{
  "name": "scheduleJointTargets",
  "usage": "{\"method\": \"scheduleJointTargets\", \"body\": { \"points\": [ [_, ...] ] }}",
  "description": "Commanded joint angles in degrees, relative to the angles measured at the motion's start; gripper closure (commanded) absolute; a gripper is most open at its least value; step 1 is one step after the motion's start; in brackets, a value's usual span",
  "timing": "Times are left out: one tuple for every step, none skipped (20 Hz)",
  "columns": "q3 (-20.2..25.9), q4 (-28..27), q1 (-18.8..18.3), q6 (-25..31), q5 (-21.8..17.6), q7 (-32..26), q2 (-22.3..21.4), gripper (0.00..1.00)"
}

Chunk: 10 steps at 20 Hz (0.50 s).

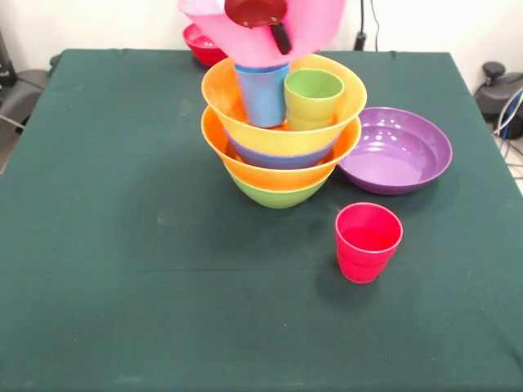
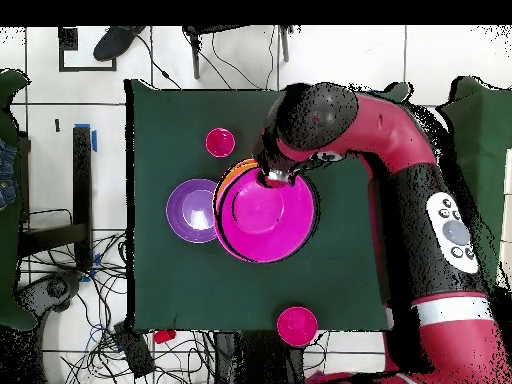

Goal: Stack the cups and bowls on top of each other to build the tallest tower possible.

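Observation:
The tower (image 1: 279, 167) stands mid-table: a green bowl (image 1: 278, 194) as base, an orange bowl (image 1: 245, 167), a blue bowl (image 1: 278, 157) and a second orange bowl (image 1: 282, 131) on top. Inside that top bowl stand a light blue cup (image 1: 261, 96) and a green cup (image 1: 313, 98), both upright. My gripper (image 1: 278, 33) is shut on the rim of the large pink bowl (image 1: 315, 24), which hangs tilted just above the cups. From overhead, the pink bowl (image 2: 268, 215) covers most of the tower, and the gripper (image 2: 274, 178) sits at its rim.
A wide purple bowl (image 1: 396, 151) lies right beside the tower. A red cup (image 1: 368, 242) stands upright in front of it. A small red bowl (image 1: 200, 42) sits at the far table edge behind the pink bowl. Cables lie off the table's sides.

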Motion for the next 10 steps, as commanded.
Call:
{"method": "scheduleJointTargets", "body": {
  "points": [
    [-1.7, -5.7, 2.6, -4.0, -0.3, 14.2, 3.1, 1.0],
    [-1.9, -5.9, 2.9, -4.4, -0.4, 14.6, 2.9, 1.0],
    [-2.2, -6.1, 3.2, -4.4, -0.4, 15.1, 2.5, 1.0],
    [-2.2, -6.2, 3.4, -4.5, -0.4, 15.0, 2.4, 1.0],
    [-2.3, -6.4, 3.6, -5.3, -0.6, 15.0, 2.3, 1.0],
    [-2.3, -6.7, 3.8, -5.7, -0.8, 14.9, 2.3, 1.0],
    [-2.4, -6.7, 3.9, -6.6, -1.0, 14.8, 2.2, 1.0],
    [-2.6, -6.9, 4.0, -6.9, -1.1, 14.8, 2.3, 1.0],
    [-2.7, -7.2, 4.2, -7.0, -1.5, 14.4, 2.2, 1.0],
    [-2.9, -7.4, 4.4, -7.0, -1.8, 14.0, 2.2, 1.0]
  ]
}}
